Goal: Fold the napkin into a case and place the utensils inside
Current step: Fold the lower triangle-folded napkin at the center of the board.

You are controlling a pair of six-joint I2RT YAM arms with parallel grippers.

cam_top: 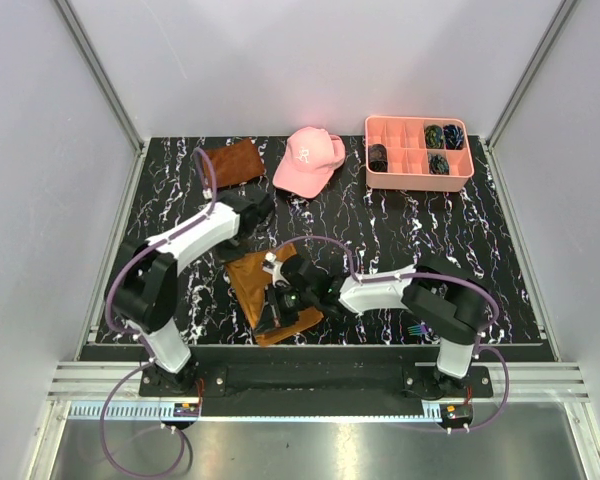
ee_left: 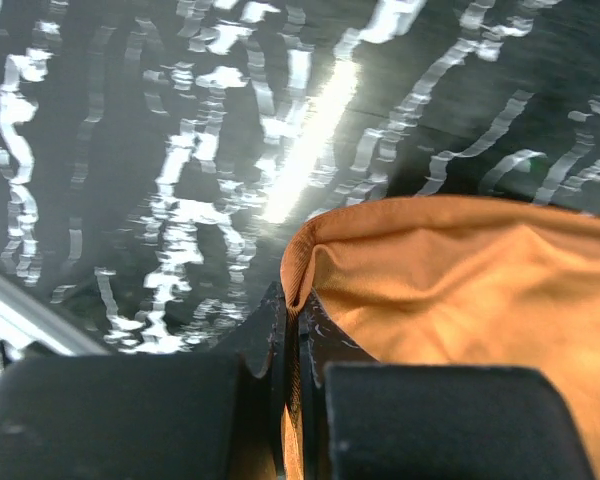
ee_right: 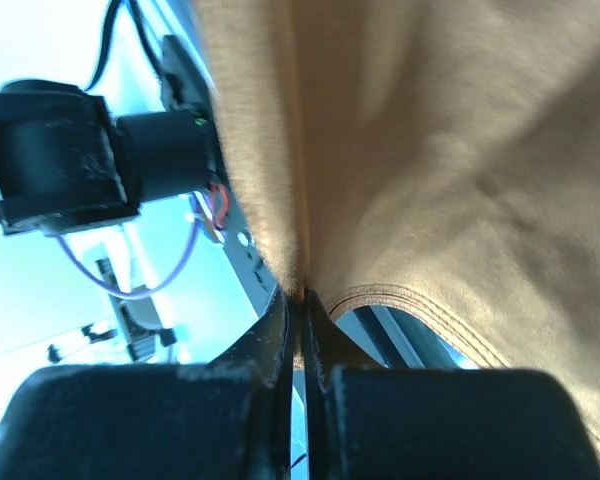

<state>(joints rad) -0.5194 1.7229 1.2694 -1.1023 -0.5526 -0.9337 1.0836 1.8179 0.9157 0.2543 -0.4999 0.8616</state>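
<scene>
The orange-brown napkin (cam_top: 265,290) lies bunched and partly folded at the near middle of the table, held by both grippers. My left gripper (cam_top: 242,240) is shut on a fold at its far left edge; the left wrist view shows the cloth (ee_left: 460,290) pinched between the closed jaws of that gripper (ee_left: 292,305). My right gripper (cam_top: 280,300) is shut on the cloth from the right; the right wrist view shows a hemmed fold (ee_right: 430,150) clamped and lifted in that gripper (ee_right: 300,295). The iridescent utensils (cam_top: 414,328) lie by the right arm's base, partly hidden.
A pink cap (cam_top: 308,160) sits at the back middle. A smaller rust-brown cloth (cam_top: 230,162) lies at the back left. A pink compartment tray (cam_top: 460,182) with dark items stands at the back right. The table's near edge (cam_top: 310,345) is just in front of the napkin.
</scene>
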